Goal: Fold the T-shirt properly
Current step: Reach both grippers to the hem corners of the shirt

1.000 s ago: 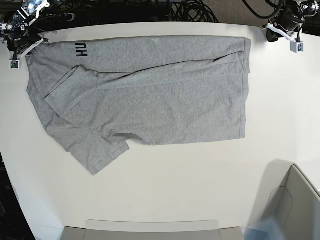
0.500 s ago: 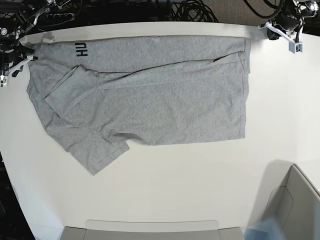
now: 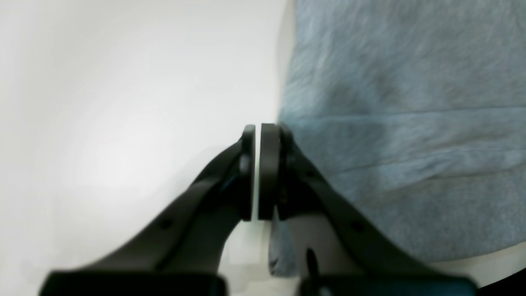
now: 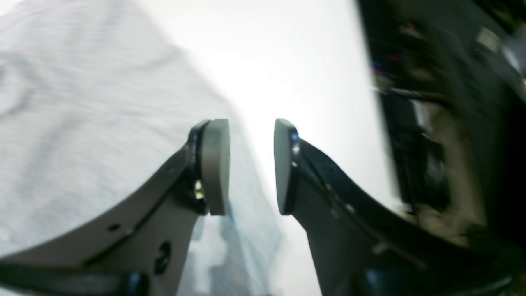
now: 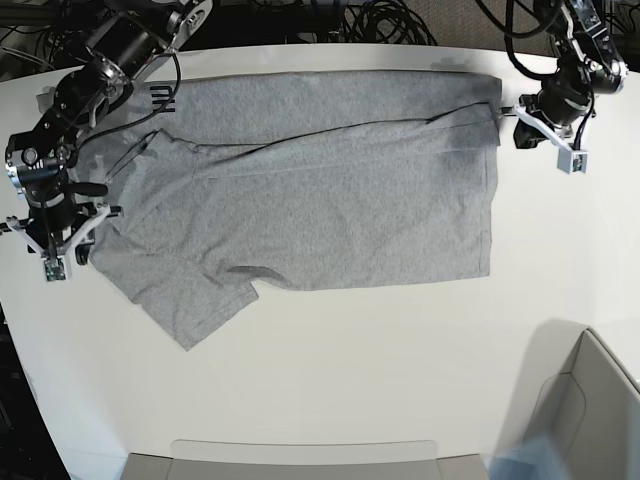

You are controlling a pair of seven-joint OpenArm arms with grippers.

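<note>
Lying on a white table; black cables behind.

A white table carries a grey bin; black cables lie behind.

Your two arms are black, jointed metal with silver fittings and black cables looping along their links. Each wrist carries a small white camera bracket with a tiny square camera module at its tip. The left gripper has matte black curved fingers with flat black pads and small round holes along each finger. The right gripper has the same black, hole-dotted fingers, but its pads look grey and flat-faced.
</note>
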